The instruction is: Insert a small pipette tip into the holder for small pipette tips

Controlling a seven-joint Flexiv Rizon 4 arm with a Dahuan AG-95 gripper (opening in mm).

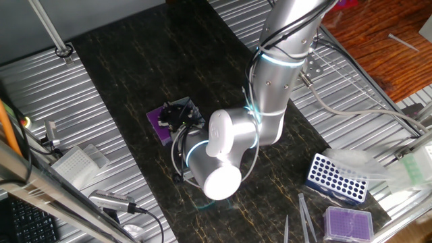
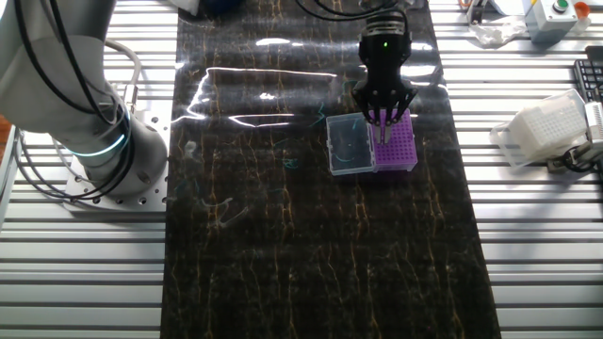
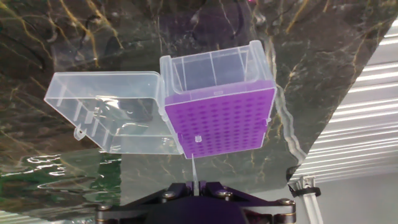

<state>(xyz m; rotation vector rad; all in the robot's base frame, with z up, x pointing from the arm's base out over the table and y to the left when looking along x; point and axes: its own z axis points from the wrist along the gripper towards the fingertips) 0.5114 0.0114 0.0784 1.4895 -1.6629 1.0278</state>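
Observation:
The holder for small pipette tips (image 3: 221, 121) is a small box with a vivid purple grid top and a clear lid (image 3: 109, 109) hinged open to its left. It also shows under the hand as the holder (image 2: 400, 151) and as a purple corner (image 1: 160, 121). My gripper (image 3: 194, 185) is shut on a thin clear pipette tip (image 3: 195, 163). The tip points down at the grid's near edge, and its end (image 3: 198, 138) appears to sit at a hole there. From the side, the black gripper (image 2: 382, 127) hangs right over the holder.
A blue rack with large round holes (image 1: 335, 177) and a paler purple-topped box (image 1: 348, 224) lie at the right. A white tip box (image 2: 544, 132) sits on the slatted metal. Tweezers (image 1: 304, 217) lie near the mat's edge. The arm's base (image 2: 94, 151) stands left.

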